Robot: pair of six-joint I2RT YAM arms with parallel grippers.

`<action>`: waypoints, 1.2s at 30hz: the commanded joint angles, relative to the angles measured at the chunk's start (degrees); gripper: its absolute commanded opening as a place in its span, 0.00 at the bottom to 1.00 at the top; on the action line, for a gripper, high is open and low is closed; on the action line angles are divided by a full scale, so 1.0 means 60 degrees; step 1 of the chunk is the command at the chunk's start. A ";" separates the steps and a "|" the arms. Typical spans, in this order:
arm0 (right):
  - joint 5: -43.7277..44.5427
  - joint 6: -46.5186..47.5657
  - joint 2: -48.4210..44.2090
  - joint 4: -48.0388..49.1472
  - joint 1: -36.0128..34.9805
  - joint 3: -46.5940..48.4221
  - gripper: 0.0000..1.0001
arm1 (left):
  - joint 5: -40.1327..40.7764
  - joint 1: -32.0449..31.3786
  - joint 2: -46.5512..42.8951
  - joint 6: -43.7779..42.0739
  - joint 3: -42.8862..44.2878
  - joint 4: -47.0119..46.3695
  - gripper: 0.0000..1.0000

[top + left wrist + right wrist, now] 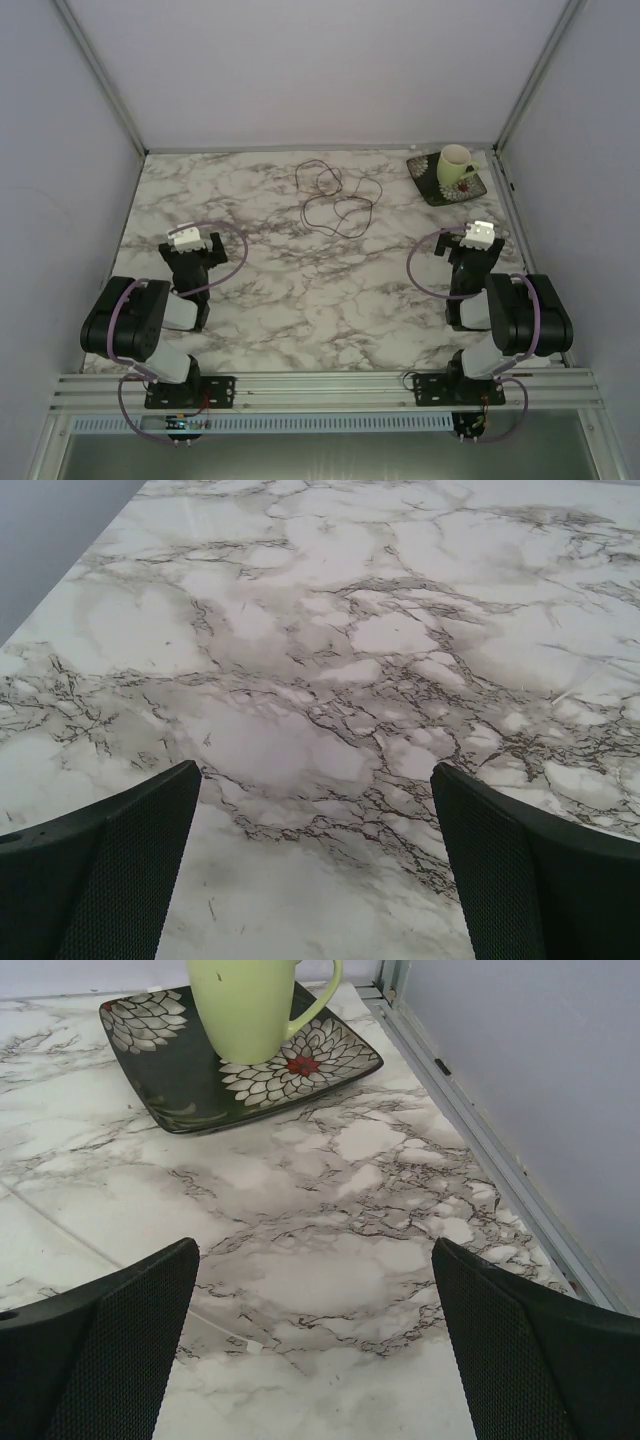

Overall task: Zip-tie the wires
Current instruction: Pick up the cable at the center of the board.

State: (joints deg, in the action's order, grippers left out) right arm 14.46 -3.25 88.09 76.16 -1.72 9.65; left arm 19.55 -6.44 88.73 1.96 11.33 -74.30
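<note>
The wires (335,195) lie in loose dark loops on the marble table (300,290), at the far middle. They appear in neither wrist view. My left gripper (190,243) hovers at the left, near side, well short of them. Its fingers (120,870) stand wide open over bare marble (315,780). My right gripper (478,238) is at the right, also open, with its fingers (110,1350) spread. A thin pale strip with a small square head (252,1345), like a zip tie, lies on the table between them.
A dark flowered square plate (425,185) with a pale green cup (455,165) sits at the far right corner, just ahead of my right gripper; the right wrist view shows the plate (180,1070) and cup (250,1005). Walls and a metal rail (480,1130) enclose the table.
</note>
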 commanded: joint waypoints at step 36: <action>-0.0666 -0.2671 -0.0693 -1.1052 -0.4876 0.6753 0.99 | -0.4074 -0.0263 -0.4036 0.5118 0.4857 1.1024 0.94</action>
State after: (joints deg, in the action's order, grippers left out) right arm 12.10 -13.89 79.70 17.78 -27.51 42.44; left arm 6.98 -6.66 61.71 23.20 41.98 -15.27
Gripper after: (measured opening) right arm 0.991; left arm 0.965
